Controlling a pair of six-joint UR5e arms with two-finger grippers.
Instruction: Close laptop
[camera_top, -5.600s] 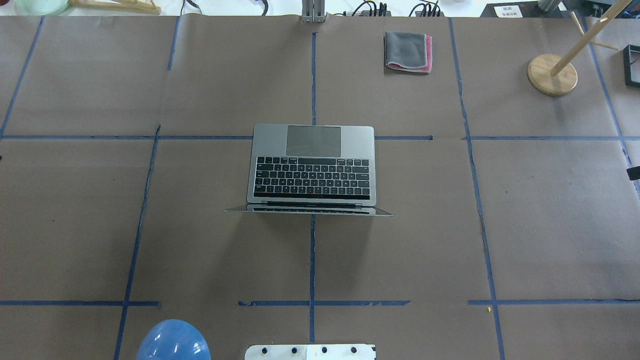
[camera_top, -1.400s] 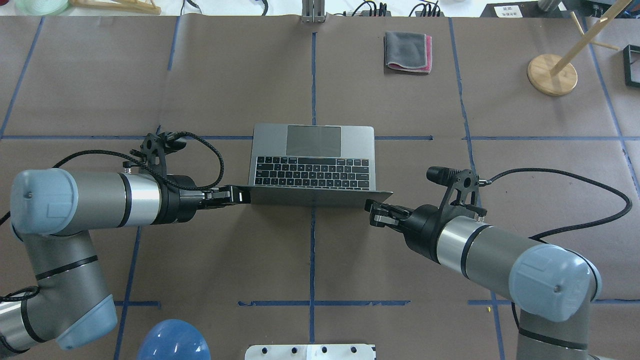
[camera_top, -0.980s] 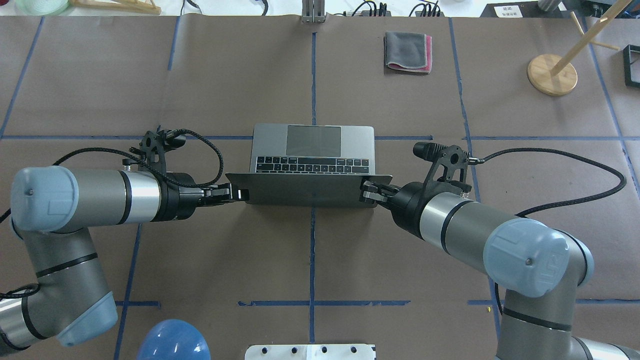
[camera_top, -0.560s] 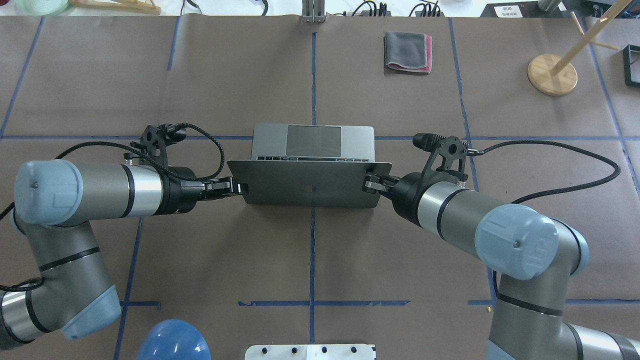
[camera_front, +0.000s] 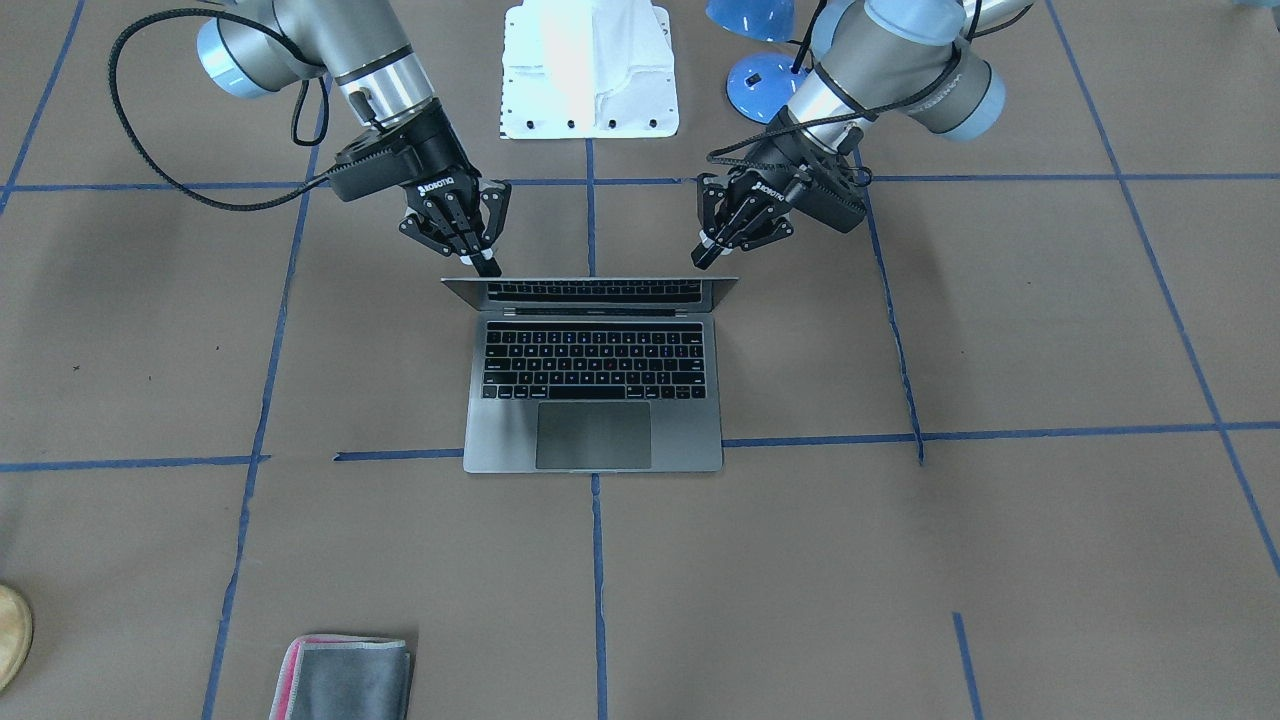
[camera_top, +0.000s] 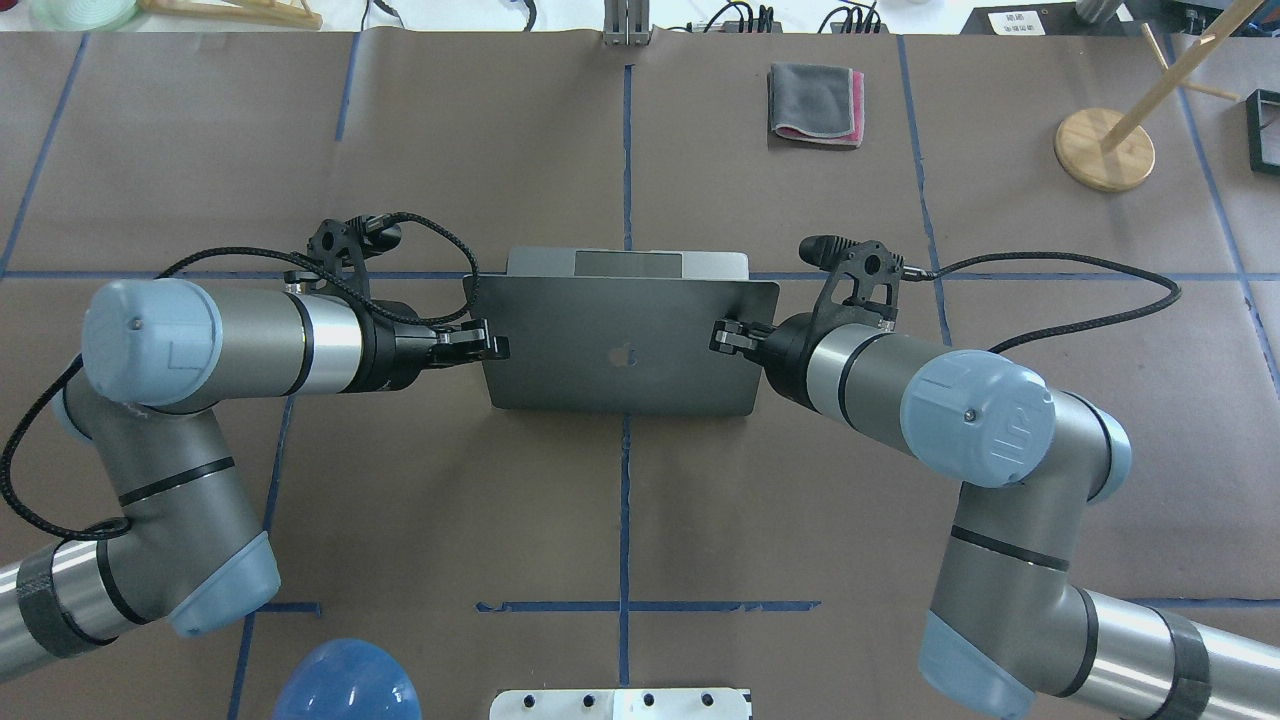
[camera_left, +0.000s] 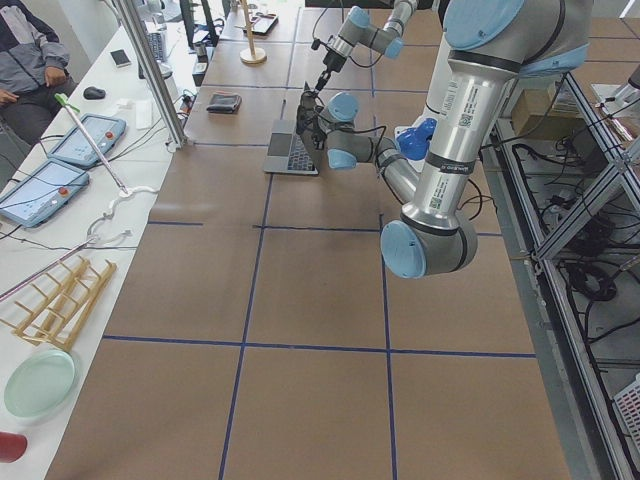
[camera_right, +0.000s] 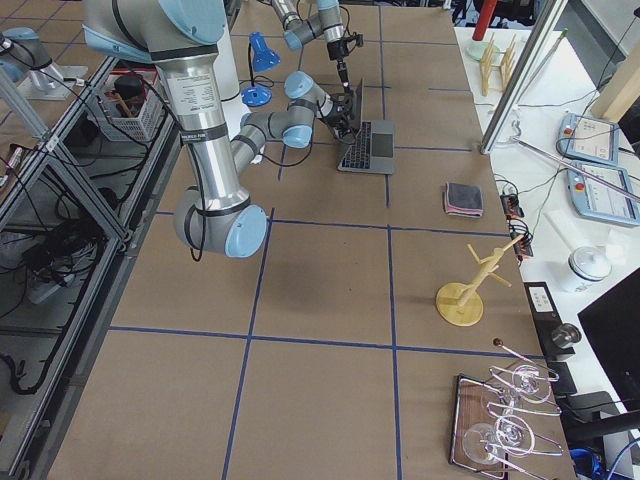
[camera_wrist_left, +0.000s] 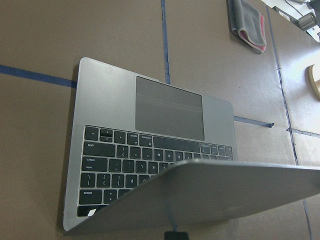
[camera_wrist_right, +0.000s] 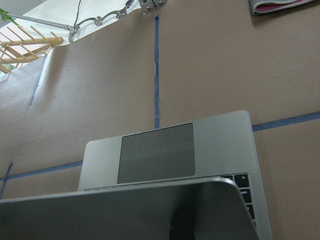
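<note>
The space-grey laptop (camera_top: 620, 380) sits at the table's centre, its lid with the dark apple logo tilted forward over the keyboard. Only a strip of trackpad shows past it in the overhead view. My left gripper (camera_top: 497, 347) is shut, its tips against the back of the lid's left edge. My right gripper (camera_top: 718, 337) is shut against the lid's right edge. In the front view the left gripper (camera_front: 705, 255) and the right gripper (camera_front: 485, 265) sit at the lid's top corners. Both wrist views show keyboard and trackpad (camera_wrist_left: 170, 107) (camera_wrist_right: 157, 152) under the lowered lid.
A folded grey-and-pink cloth (camera_top: 815, 103) lies at the far side, right of centre. A wooden stand (camera_top: 1103, 148) is at the far right. A blue dome (camera_top: 345, 685) and a white plate (camera_top: 620, 703) sit at the near edge.
Both arms came in, met the lid's side edges and pushed it forward and down. The lid went from near upright to leaning over the keyboard, hiding the keys in the overhead view.
</note>
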